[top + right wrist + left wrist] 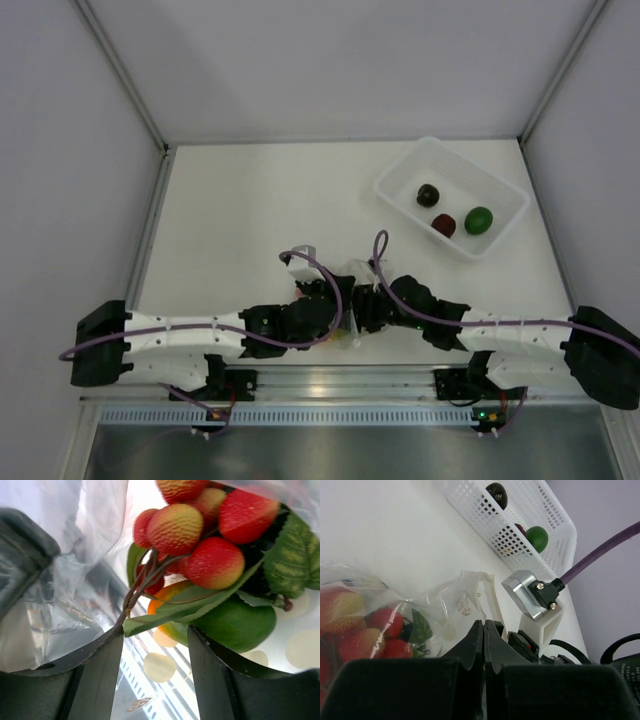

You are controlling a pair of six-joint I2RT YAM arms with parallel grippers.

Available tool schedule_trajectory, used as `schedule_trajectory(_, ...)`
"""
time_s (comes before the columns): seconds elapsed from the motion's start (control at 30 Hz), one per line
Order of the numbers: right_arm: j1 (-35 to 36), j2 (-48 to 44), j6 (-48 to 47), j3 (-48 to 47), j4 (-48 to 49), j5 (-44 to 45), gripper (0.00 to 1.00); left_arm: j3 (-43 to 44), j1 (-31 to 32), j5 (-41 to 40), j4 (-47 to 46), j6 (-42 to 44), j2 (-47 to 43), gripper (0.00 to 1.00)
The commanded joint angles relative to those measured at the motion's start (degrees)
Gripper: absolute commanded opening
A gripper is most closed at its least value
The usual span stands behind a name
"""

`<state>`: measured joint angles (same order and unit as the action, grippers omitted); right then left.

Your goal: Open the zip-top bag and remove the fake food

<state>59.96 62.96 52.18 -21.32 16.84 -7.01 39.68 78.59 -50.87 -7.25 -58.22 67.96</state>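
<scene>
Clear, crinkly zip-top bag (380,595) is at the near edge of the desk (240,210), right between my two arms. Most of the fake food (200,555) is inside it: a red-yellow cluster, green leaves, a green piece, something orange behind. Left hand (484,627) is closed, fingers pressed together, and looks pinched on the bag's edge film. Right hand (155,635) has its fingers partway apart, with film and a leaf stem across the gap. I don't see it clamping anything. White tub (402,163) at the far right, well apart from the bag, holds three round pieces (443,224): dark, maroon, green. My read is partly done, with a few pieces out and the bulk left. I can't tell whether the zip is open. Left to do: open the mouth if needed, then pull out the cluster and the rest.
</scene>
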Motion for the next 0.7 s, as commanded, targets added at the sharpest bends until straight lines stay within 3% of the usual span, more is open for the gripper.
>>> schedule_trajectory(0.0,1.4,0.3,-2.8,0.5,9.9,-5.1,0.56,-0.7,0.3,1.2,-3.1,1.4,-3.8,0.0)
schedule_trajectory(0.1,1.6,1.2,-6.1,0.1,12.6,-5.7,0.55,-0.7,0.3,4.7,-3.1,1.5,-5.6,0.0)
schedule_trajectory(0.3,2.6,2.1,-4.0,-4.9,10.2,-0.6,0.54,0.4,0.3,8.8,-3.2,1.0,-7.1,0.0)
schedule_trajectory(0.4,3.2,0.6,-5.9,-8.8,0.7,6.3,0.56,2.7,0.3,10.9,-4.7,2.5,-6.8,0.0)
schedule_trajectory(0.53,3.2,-2.5,-3.0,-10.5,-3.7,13.5,0.59,5.6,0.3,13.5,-8.4,5.1,-6.3,0.0)
schedule_trajectory(0.6,3.2,-2.4,-3.1,-13.0,-8.5,14.5,0.58,5.1,0.3,14.5,-11.0,6.1,-6.4,0.0)
schedule_trajectory(0.67,4.0,-2.0,-5.8,-16.1,-14.9,21.1,0.58,3.4,0.1,14.7,-12.9,4.5,-6.8,0.0)
